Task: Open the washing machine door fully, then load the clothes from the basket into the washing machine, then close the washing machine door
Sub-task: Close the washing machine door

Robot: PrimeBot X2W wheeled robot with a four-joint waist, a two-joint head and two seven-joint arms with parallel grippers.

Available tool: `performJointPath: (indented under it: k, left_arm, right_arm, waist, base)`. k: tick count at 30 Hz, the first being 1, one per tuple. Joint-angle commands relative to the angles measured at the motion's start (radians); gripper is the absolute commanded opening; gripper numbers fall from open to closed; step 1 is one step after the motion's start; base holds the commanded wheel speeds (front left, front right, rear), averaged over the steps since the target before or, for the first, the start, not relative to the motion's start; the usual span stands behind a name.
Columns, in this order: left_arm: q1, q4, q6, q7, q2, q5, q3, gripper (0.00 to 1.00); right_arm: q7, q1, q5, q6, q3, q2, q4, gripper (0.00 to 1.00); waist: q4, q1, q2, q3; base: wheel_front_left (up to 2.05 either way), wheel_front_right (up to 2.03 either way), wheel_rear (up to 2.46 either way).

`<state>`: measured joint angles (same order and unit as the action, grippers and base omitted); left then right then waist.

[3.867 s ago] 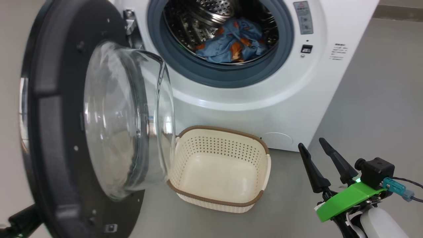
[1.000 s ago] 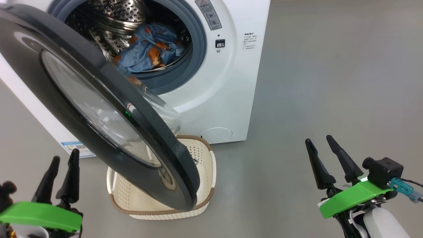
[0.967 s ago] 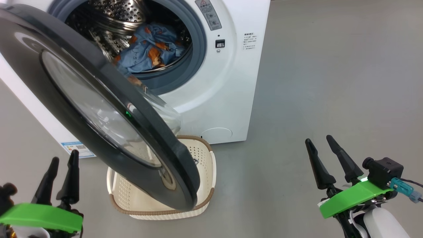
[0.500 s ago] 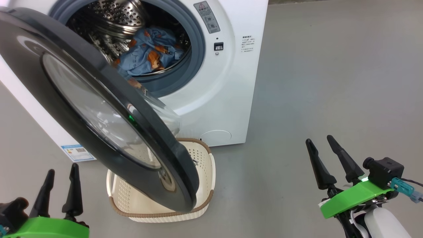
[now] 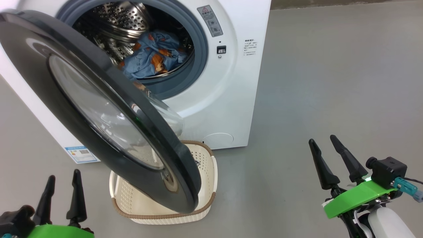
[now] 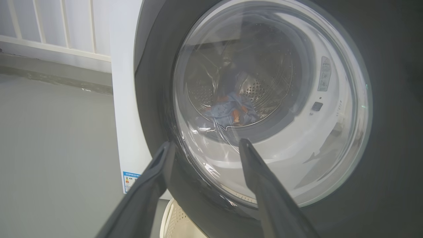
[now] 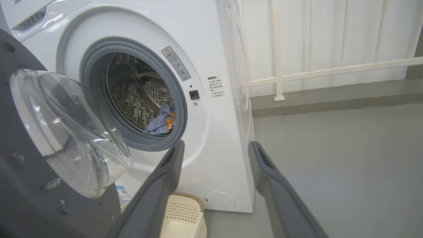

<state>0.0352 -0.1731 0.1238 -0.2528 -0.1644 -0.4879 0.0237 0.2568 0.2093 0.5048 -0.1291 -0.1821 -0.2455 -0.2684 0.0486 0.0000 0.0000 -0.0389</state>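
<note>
door (image 5: 99, 109) had swung from wide open to roughly halfway, outer face toward the robot (the camera had moved too), and hung over the basket (image 5: 203, 162), which sat on the floor (image 5: 314, 82) against the machine's (image 5: 228, 99) front lower edge and looked empty where visible. clothes (image 5: 150, 59) lay at the bottom of the drum (image 5: 115, 19), so loading looked done and only latching the door remained. left gripper (image 5: 63, 175) and right gripper (image 5: 321, 139) were both spread wide, holding nothing, off the door; the left sat nearer, but the right was likely the one to push.

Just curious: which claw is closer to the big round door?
The left gripper, close beside the washing machine door; the right gripper stands far off over grey floor.
</note>
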Motion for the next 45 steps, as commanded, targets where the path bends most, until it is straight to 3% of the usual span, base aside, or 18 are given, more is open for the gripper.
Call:
performJointPath:
  k: [1,21,23,24,25,34,45]
  left_arm:
    - [0.012,0.030,0.006,-0.009,-0.015,0.018,0.041,1.00]
    - [0.011,0.048,0.007,-0.009,0.009,0.018,0.043,1.00]
    - [0.014,0.049,0.007,-0.009,0.011,0.017,0.037,1.00]
    - [0.016,0.050,0.007,-0.009,0.011,0.017,0.034,1.00]
    - [0.017,0.050,0.007,-0.009,0.012,0.017,0.032,1.00]
    - [0.014,0.046,0.007,-0.009,0.025,0.007,0.018,1.00]
    - [0.010,0.036,0.007,-0.009,0.032,0.000,-0.003,1.00]
  right_arm:
    - [0.005,-0.001,0.003,-0.002,-0.021,-0.012,0.024,1.00]
    - [0.005,0.000,0.003,-0.002,-0.024,-0.010,0.023,1.00]
    - [0.005,-0.001,0.004,-0.002,-0.021,-0.009,0.028,0.29]
    - [0.005,0.000,0.005,-0.002,-0.023,-0.009,0.031,0.11]
    - [0.005,0.001,0.006,-0.002,-0.026,-0.008,0.034,0.00]
    - [0.005,0.031,0.016,-0.002,-0.093,0.020,0.095,0.00]
    - [0.005,0.068,0.027,-0.002,-0.217,0.055,0.357,0.00]
  waist:
    - [-0.001,0.0000,0.0000,0.001]
    - [-0.015,0.0000,0.0000,-0.003]
    - [-0.029,0.0000,0.0000,-0.006]
    - [-0.036,0.0000,0.0000,-0.006]
    - [-0.043,0.0000,0.0000,-0.006]
    - [-0.119,0.0000,0.0000,0.004]
    - [-0.204,0.0000,0.0000,0.020]
  base:
    - [0.00,0.00,0.00]
    - [0.00,0.00,0.00]
    - [0.00,0.00,0.00]
    - [0.00,0.00,0.00]
    - [0.00,0.00,0.00]
    - [0.00,0.00,0.00]
    - [0.00,0.00,0.00]
